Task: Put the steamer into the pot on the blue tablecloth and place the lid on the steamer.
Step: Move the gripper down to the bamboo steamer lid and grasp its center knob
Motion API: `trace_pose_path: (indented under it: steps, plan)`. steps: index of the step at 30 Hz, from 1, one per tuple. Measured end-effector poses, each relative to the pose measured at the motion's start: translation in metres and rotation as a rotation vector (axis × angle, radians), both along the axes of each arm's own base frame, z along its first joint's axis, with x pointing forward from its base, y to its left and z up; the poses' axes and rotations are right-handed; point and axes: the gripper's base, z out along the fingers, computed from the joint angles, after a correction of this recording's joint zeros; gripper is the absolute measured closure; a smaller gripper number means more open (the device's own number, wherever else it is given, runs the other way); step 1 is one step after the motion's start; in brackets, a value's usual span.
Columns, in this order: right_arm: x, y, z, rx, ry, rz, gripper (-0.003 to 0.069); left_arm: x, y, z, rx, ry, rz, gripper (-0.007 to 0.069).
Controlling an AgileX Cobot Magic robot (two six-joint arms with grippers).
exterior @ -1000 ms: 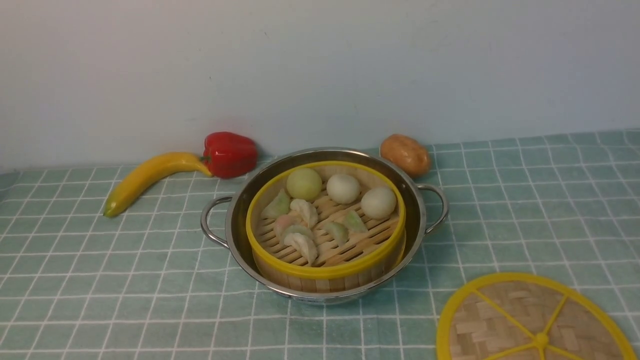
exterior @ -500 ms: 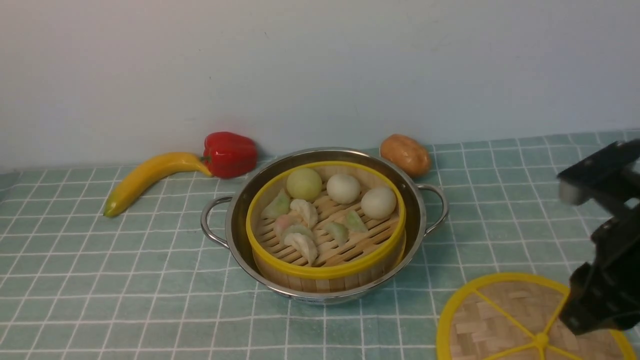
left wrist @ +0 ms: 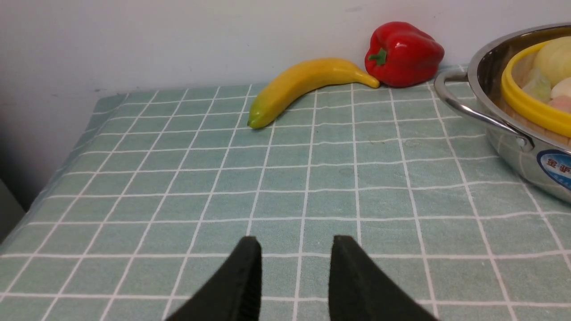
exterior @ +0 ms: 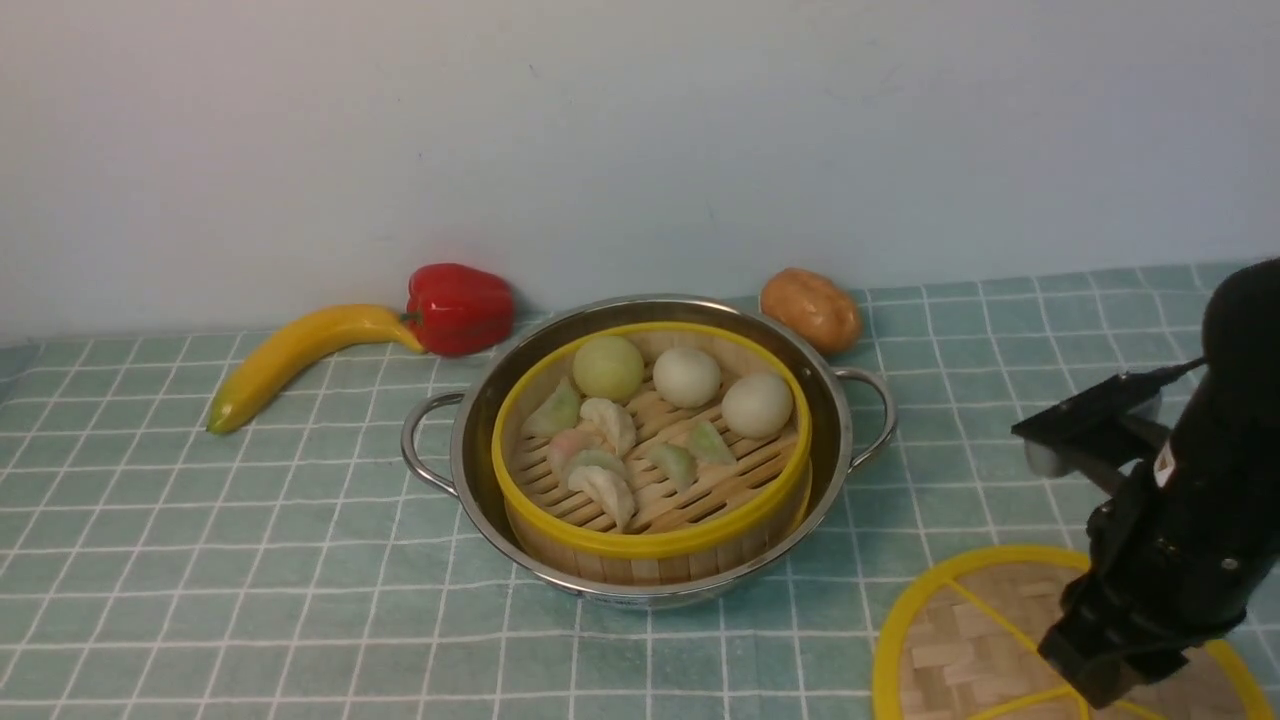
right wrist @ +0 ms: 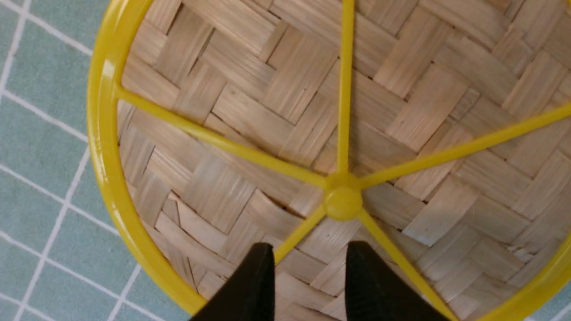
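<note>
Already seated in the pot (exterior: 478, 430), the steamer (exterior: 650, 547) is seen uncovered at the middle of the cloth (exterior: 250, 560), its buns (exterior: 686, 377) ranged toward 12 o'clock and its dumplings (exterior: 605, 490) toward 7. The lid (exterior: 960, 630) is laid flat on the cloth at 4 o'clock from the pot, well apart from it and cut off by the front view's edge. The right gripper (right wrist: 308, 249) is held over the lid near its hub (a yellow spoke shows through the gap). Its jaws are parted and nothing is gripped; whether the tips touch the weave cannot be told. The left gripper (left wrist: 295, 245) is poised low over bare cloth toward the pot's 8 o'clock, its jaws partly parted and empty. A banana (exterior: 290, 355), a pepper (exterior: 458, 308) and a potato (exterior: 810, 308) are lined along the wall at 10, 11 and 1 o'clock.
</note>
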Motion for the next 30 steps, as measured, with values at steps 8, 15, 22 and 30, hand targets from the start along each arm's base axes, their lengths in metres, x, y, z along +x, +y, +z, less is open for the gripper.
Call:
trace_pose_path:
  steps: [8,15,22,30]
  plan:
    - [0.009,0.001,-0.016,-0.023,-0.005,0.007,0.0416,0.000,0.000,0.000,0.000,0.000,0.000,0.0391]
    - [0.015,0.003,-0.029,-0.028,0.004,0.001,0.0416,0.000,0.000,0.000,0.000,0.000,0.000,0.0382]
    - [0.018,0.004,-0.038,-0.044,0.041,-0.030,0.0468,0.000,0.000,0.000,0.000,0.000,0.000,0.0382]
    - [0.020,0.005,-0.025,0.000,-0.062,-0.141,0.0510,0.000,0.000,0.000,0.000,0.000,0.000,0.0382]
